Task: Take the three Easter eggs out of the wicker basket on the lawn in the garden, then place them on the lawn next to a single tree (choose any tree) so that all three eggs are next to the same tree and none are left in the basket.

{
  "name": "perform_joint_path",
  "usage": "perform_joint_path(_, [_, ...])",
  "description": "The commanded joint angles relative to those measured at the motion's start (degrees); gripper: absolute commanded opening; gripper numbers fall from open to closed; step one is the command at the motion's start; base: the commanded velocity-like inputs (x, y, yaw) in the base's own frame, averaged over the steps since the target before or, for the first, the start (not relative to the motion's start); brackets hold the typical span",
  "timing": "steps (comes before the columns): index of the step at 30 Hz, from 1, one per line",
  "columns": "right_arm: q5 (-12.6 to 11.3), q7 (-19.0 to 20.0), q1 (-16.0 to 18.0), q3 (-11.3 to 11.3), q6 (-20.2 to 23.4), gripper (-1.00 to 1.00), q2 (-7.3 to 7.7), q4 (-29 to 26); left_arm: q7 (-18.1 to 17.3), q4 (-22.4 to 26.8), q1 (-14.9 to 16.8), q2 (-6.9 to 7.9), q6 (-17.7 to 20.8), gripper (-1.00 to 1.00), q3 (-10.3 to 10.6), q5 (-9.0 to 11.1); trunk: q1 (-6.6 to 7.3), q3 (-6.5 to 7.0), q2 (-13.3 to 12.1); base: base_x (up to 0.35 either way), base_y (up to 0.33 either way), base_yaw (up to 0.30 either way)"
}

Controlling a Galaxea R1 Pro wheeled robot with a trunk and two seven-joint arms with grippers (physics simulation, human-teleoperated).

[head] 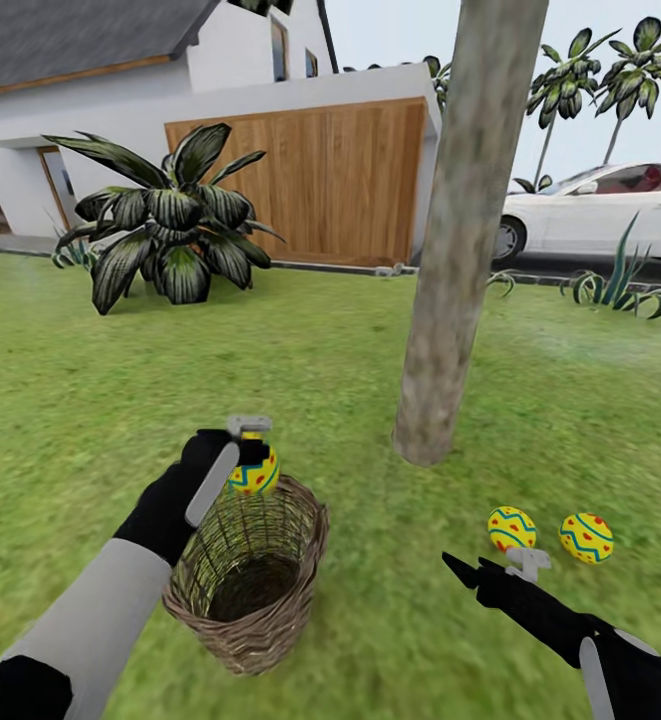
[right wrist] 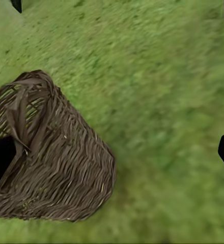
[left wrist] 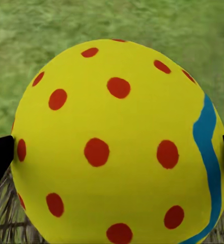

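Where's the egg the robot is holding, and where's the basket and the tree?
Held egg (left wrist: 117, 147): left wrist view, on its dotted yellow front.
Wicker basket (head: 255, 625): head view, on its front wall.
Tree (head: 450, 300): head view, on the middle of its trunk.

White house, wooden garage door, white car, palms.

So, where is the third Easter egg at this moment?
In the head view, the third Easter egg is held in the left gripper, just above the far rim of the wicker basket, left of the tree.
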State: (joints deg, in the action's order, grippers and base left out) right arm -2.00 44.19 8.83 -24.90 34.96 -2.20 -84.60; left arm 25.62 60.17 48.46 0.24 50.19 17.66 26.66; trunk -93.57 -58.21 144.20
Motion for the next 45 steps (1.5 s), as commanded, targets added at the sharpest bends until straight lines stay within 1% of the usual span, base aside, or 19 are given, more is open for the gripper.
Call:
perform_joint_path(1, [-0.2,0.2,0.1,-0.2,0.5,1.0,-0.05,0.0,1.4,2.9,-1.1,0.01,0.7,-1.0,0.1,0.5,0.03,0.17,0.0,0.0,0.0,0.0])
perform_joint_path(5, [-0.2,0.2,0.1,-0.1,0.5,1.0,-0.07,0.0,3.2,13.1,-5.3,-0.08,2.6,-1.0,0.4,0.1,0.14,1.06,-0.1,0.0,0.0,0.0])
perform_joint_path(7, [-0.2,0.2,0.1,-0.1,0.5,1.0,-0.06,0.0,3.5,15.6,-6.4,-0.12,2.8,-1.0,0.5,0.0,0.19,1.5,-0.1,0.0,0.0,0.0])
perform_joint_path(10, [-0.2,0.2,0.1,-0.1,0.5,1.0,-0.08,0.0,3.7,16.9,-6.9,-0.32,2.9,-1.0,0.7,0.0,0.19,1.52,-0.1,0.0,0.0,-0.024])
perform_joint_path(13, [-0.3,0.2,0.1,-0.1,0.5,1.0,-0.06,0.0,3.9,17.3,-7.1,-0.39,2.8,-1.0,0.8,-0.1,0.19,1.65,-0.1,0.0,-0.002,-0.13])
perform_joint_path(18, [-0.2,0.2,0.1,-0.1,0.5,1.0,-0.02,0.0,8.7,17.3,-7.2,-0.49,2.5,-1.0,0.8,0.0,0.19,1.95,-0.1,-0.024,-0.16,-0.202])
perform_joint_path(22, [-0.2,0.2,0.1,-0.1,0.5,1.0,-0.08,0.0,10.1,17.0,-7.2,-0.5,2.3,-1.0,0.9,0.0,0.19,2.21,-0.1,-0.007,-0.267,-0.214])
perform_joint_path(30, [-0.2,0.2,0.1,-0.1,0.5,1.0,-0.09,0.0,10.4,16.6,-7.2,-0.5,2.3,-1.0,0.9,-0.2,0.19,2.73,-0.1,-0.001,-0.296,-0.209])
perform_joint_path(36, [-0.4,0.2,0.1,-0.1,0.5,1.0,-0.09,-0.1,10.2,16.2,-7.2,-0.5,2.2,-1.0,0.9,-0.3,0.19,2.84,-0.1,0.0,-0.311,-0.059])
perform_joint_path(38, [-0.2,0.2,0.1,0.0,0.5,1.0,-0.09,-0.1,10.1,15.1,-7.2,-0.5,2.2,-1.0,0.9,-0.3,0.19,2.85,-0.1,0.0,-0.312,-0.008])
perform_joint_path(43, [-0.5,0.2,0.1,0.0,0.5,1.0,-0.09,-0.1,10.0,11.6,-7.1,-0.5,1.7,-1.0,0.9,-0.4,0.19,2.85,-0.1,0.017,-0.312,-0.002])
perform_joint_path(45, [-0.6,0.2,0.1,-0.1,0.5,1.0,-0.09,-0.1,10.0,9.4,-7.1,-0.5,1.4,-1.0,0.9,-0.4,0.19,2.85,-0.1,0.086,-0.312,0.0])
